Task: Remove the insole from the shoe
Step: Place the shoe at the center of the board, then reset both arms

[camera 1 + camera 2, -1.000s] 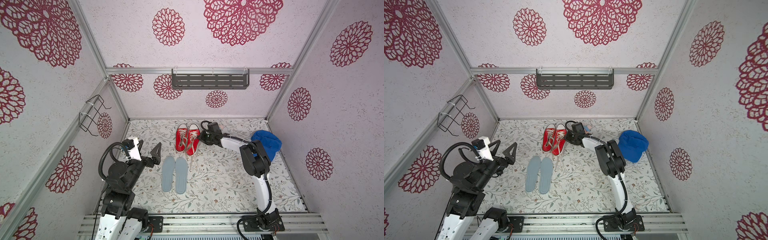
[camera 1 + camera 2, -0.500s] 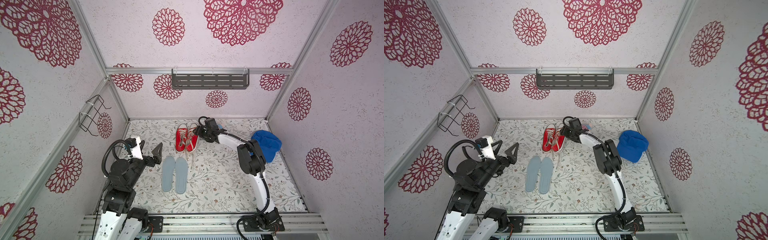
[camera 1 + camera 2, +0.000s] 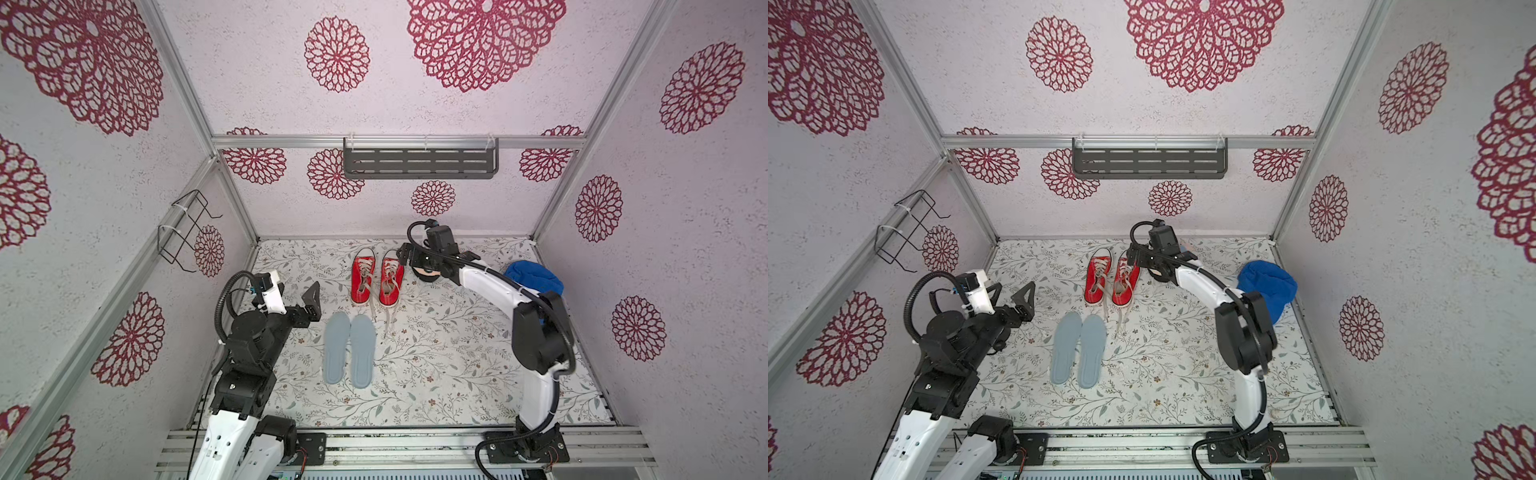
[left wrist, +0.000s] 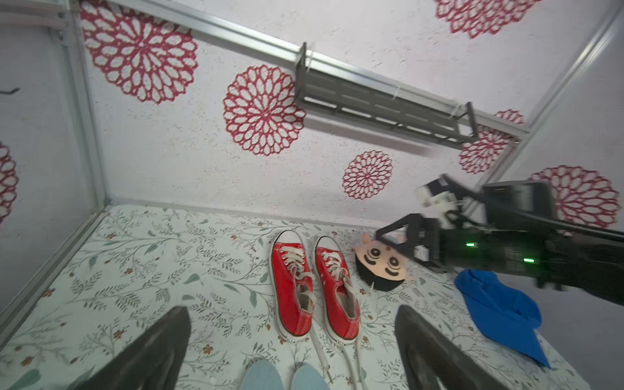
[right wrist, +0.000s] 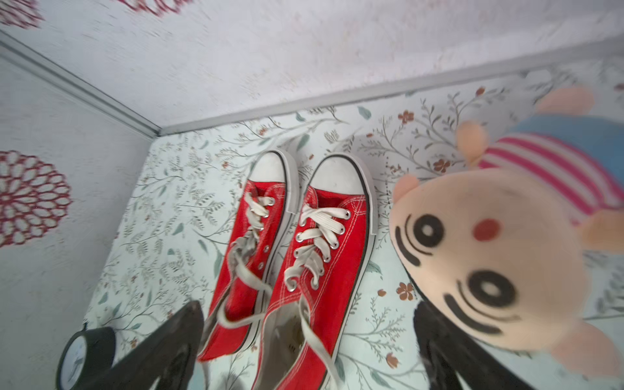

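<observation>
Two red shoes (image 3: 390,278), plush doll (image 4: 381,263) just beside, blue cap (image 3: 534,277) nearby

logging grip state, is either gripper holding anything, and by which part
Nothing is held: left gripper and right gripper both stand open; the two flat pale blue insoles lie free on the floor.

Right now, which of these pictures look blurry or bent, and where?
Right wrist view: the doll near the lens is soft, the red shoes fairly sharp. Left wrist view: the right arm is smeared, the shoes crisp. Both top views: sharp, evenly lit, faint shadows; the frame bars splay outward.
</observation>
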Controlling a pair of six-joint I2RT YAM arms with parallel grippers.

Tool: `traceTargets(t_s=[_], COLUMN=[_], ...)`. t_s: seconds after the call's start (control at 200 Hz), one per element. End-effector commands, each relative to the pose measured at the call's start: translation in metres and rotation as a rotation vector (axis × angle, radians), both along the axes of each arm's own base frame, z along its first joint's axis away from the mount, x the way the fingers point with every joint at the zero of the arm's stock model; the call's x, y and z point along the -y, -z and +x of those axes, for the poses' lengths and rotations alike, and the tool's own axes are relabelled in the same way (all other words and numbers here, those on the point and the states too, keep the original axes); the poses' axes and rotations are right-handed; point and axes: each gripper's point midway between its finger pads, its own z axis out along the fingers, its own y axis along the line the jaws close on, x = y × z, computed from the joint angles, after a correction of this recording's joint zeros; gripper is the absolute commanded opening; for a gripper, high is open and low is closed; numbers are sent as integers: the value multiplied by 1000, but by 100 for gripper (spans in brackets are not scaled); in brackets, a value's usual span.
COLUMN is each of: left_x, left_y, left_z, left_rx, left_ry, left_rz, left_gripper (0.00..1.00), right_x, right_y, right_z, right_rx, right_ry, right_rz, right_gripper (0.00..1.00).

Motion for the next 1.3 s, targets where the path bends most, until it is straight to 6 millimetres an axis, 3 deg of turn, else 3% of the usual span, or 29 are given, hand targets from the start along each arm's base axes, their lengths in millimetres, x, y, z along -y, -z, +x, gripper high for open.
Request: traceTargets(t_s=[0.0, 0.055, 0.16, 0.32, 0.495, 0.641, 0.806, 0.996, 1.121, 1.231, 1.296], left_x=[-35, -47, -72, -107, -113, -111, -105, -102, -101, -100, -100], left_y=[41, 57, 75, 96, 123, 134, 131, 126, 124, 121, 119], left_z=[12, 17, 21, 23, 33, 35, 34, 30, 29, 28, 27], left_rx=[-113, -151, -201, -242, -242, -259, -240, -223, -213, -206, -203], left_ry=[-180, -218, -292, -426, -434, -419, -391, -380, -376, -374, -374], left_rz=[-38, -46, -15, 48, 103, 112, 89, 67, 60, 55, 52], left_gripper=[97, 97, 97, 98, 97, 97, 97, 97, 97, 97, 97], right_x=[43, 73, 136, 235, 290, 298, 294, 288, 285, 280, 283], right_y=[-63, -64, -48, 8, 61, 81, 91, 84, 77, 94, 93], right_z=[-24, -40, -69, -104, -129, -133, -131, -125, -132, -135, -136], right_rx=[218, 253, 280, 231, 274, 320, 396, 468, 573, 600, 598], right_ry=[37, 90, 197, 404, 514, 527, 514, 476, 452, 421, 445], right_rz=[-87, -155, -259, -356, -408, -403, -373, -384, -411, -410, -405], right_gripper=[99, 99, 99, 99, 99, 99, 99, 99, 99, 99, 99])
